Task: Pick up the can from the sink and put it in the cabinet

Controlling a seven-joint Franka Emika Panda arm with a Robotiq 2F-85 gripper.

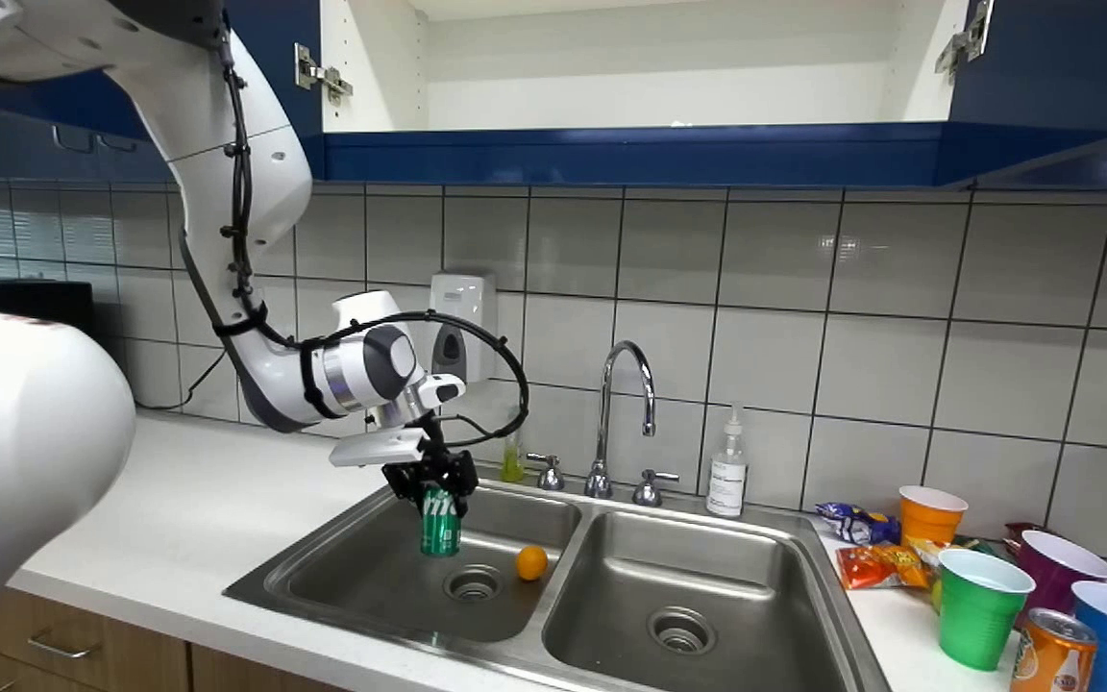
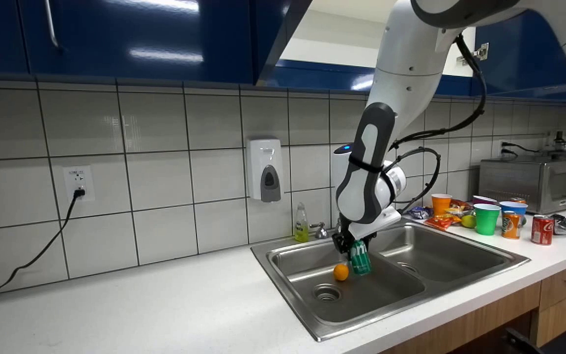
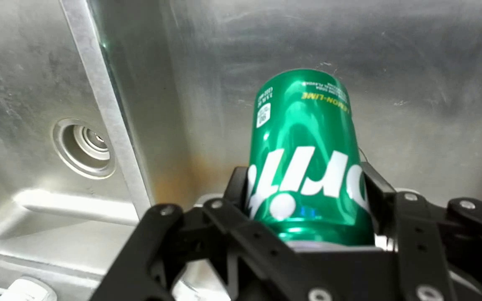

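Can [image 3: 303,117] and gripper [image 3: 306,184] hang together over the sink [image 2: 290,290], above the basin that also holds the orange [image 1: 531,562]. The jaws are clamped on the can's two sides, parted only by its width, and its lower end looks clear of the metal (in an exterior view the can [image 2: 360,258] leans a little).

The step in hand is probably the lift. A straight rise should come first, with a steady grip, not so hard as to dent it, until the can passes the sink's rim; swinging sideways early might knock it on the faucet [image 1: 603,413], which stands at the sink's rear edge. The cabinet [image 1: 630,156] is open above, and its blue lower edge is the main bar: the can would best go up in front of that edge, then inward once its base is higher. Swung-out doors [image 1: 1053,72] flank the opening, and the cable [image 1: 430,315] looped along the arm [image 1: 217,192] could catch on one.

A soap bottle [image 1: 727,476] stands at the sink's rear edge; the dispenser [image 2: 265,162] hangs above the rear corner on the orange's side. Beyond the opposite end, on the bench [image 2: 165,305], a green cup [image 1: 984,610] and snack bags [image 1: 885,567] seem off the route.
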